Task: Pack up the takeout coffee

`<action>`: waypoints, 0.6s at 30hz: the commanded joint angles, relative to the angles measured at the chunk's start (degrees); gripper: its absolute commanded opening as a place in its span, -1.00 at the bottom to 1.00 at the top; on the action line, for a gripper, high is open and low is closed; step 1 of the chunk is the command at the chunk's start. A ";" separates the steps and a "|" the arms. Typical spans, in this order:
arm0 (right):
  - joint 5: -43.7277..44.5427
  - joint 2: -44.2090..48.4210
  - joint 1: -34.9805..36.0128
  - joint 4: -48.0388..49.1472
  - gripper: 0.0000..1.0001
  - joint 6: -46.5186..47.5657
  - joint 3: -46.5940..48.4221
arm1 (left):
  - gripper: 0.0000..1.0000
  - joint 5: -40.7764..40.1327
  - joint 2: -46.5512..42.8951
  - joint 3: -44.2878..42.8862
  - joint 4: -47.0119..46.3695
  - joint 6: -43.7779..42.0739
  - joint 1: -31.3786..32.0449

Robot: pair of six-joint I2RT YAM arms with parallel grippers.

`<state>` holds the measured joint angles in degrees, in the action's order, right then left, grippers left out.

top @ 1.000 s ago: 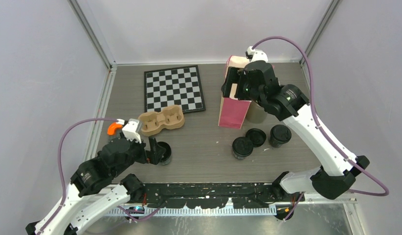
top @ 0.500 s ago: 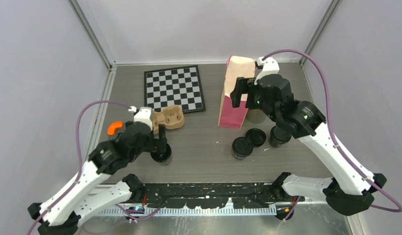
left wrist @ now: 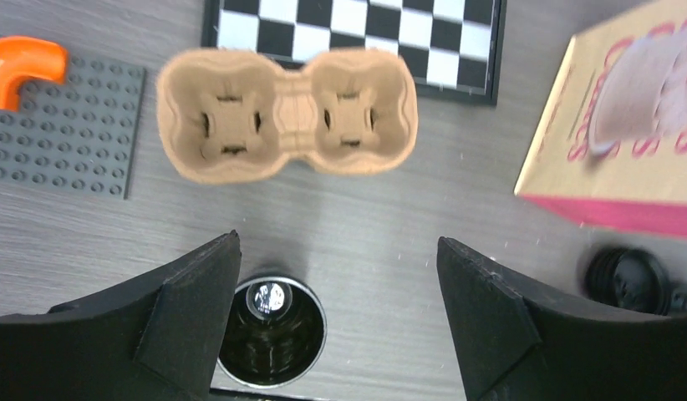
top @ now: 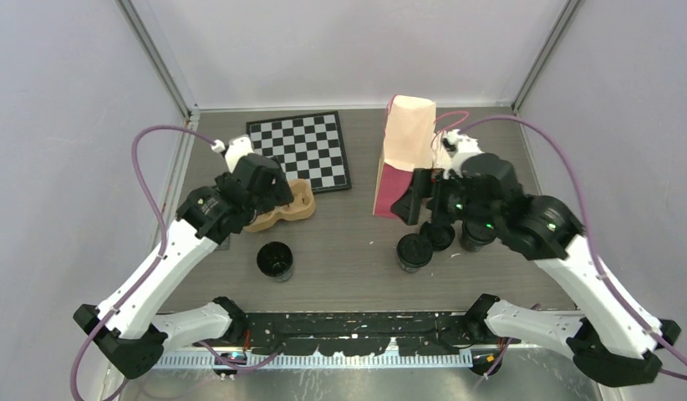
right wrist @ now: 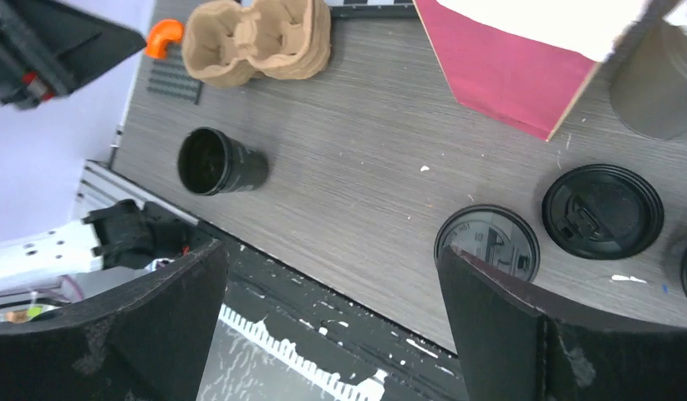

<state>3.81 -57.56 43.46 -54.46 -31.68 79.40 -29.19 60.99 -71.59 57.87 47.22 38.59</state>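
Left jaws (left wrist: 336, 244) hang spread and empty over the grey wood-grain desk (left wrist: 382, 217). An open black cup (left wrist: 269, 334) stands upright just beside my left finger at the bottom of the frame, dark inside with a bright glint at its base. Above it, the brown pulp tray (left wrist: 286, 113) shows two empty pockets.

My right jaws (right wrist: 332, 251) also stand apart, holding nothing. At right in that view a black lid (right wrist: 603, 210) lies flat. A second lid (right wrist: 488, 242) just beside it bears pale marks too small to read.

In the top view my right arm mostly hides the other cup (top: 476, 240). The pink-and-tan paper bag (top: 407, 142) stands upright at upper centre, its print blurred, with a chessboard (top: 297, 152) to its left. Pale walls (top: 340, 50) enclose the desk.
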 commanded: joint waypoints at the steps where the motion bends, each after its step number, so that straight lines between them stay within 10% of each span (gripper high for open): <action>1: -0.94 7.43 0.28 -9.85 0.99 -1.26 7.78 | 0.72 -6.87 1.93 -4.27 2.33 4.68 -3.73; 18: 10.30 16.87 0.22 -21.94 0.99 -4.05 4.54 | 0.99 4.67 6.47 4.16 -3.52 46.01 -9.15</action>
<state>12.19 -43.00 43.46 -75.99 -37.95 84.33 -27.07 63.11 -67.05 55.83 81.82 29.61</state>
